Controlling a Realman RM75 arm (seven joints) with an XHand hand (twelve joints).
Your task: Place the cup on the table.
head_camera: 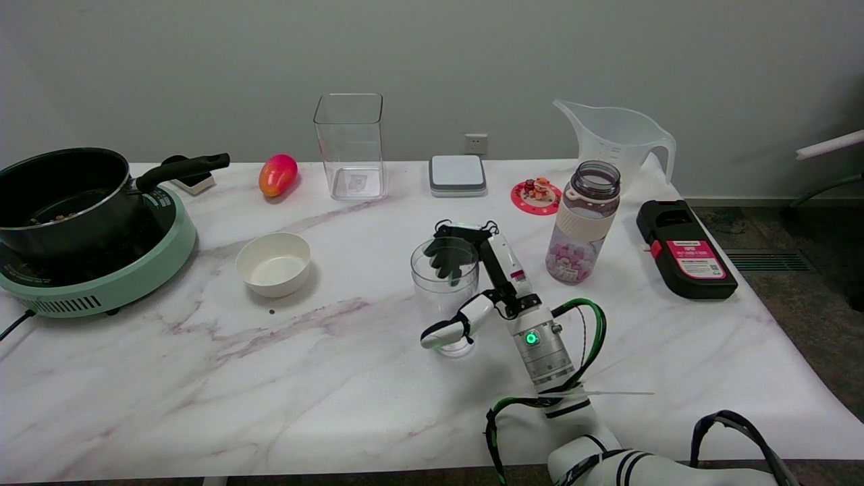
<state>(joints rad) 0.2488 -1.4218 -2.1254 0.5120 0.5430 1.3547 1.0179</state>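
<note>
One clear plastic cup, light, stiff-walled and slippery, stands mid-table right of the white bowl, gripped around its side wall by the right hand.

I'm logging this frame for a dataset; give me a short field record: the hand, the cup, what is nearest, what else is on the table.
right hand: right hand wrapped around the cup, fingers behind it, thumb in front low down
cup: clear cup, upright, looks empty; whether its base touches the table cannot be told
nearest right: bottle, upright, apart from the cup
nearest left: white bowl
far edge: mango, clear container, jug
left end: pot on a green cooker
</note>
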